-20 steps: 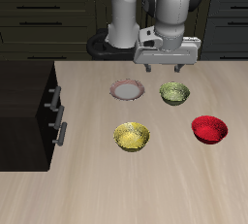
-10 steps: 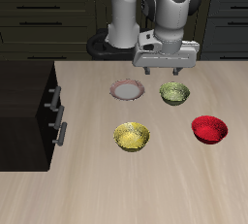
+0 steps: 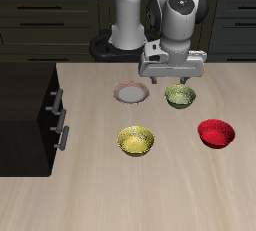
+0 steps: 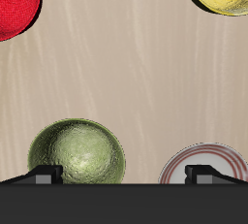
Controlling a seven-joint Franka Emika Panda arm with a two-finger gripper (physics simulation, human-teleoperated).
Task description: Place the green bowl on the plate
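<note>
The green bowl [image 3: 180, 96] is small, olive-green and glossy with a pale speckled inside; it stands on the table beside the plate [image 3: 131, 93], a small flat round plate with a whitish centre and pinkish-brown rim. Both show in the wrist view, the green bowl [image 4: 77, 153] and the plate [image 4: 205, 165], apart from each other. My gripper [image 3: 172, 79] hangs above the table just behind the bowl, between bowl and plate, open and empty; its fingertips [image 4: 45, 174] show spread wide.
A yellow bowl [image 3: 136, 140] stands nearer the table's front edge, and a red bowl [image 3: 216, 133] beside it. A dark cabinet [image 3: 30, 115] with handles stands at the table's side. The robot's base [image 3: 115, 45] is at the back.
My gripper has moved lower and slightly toward the green bowl. The bowls and the plate have not moved.
</note>
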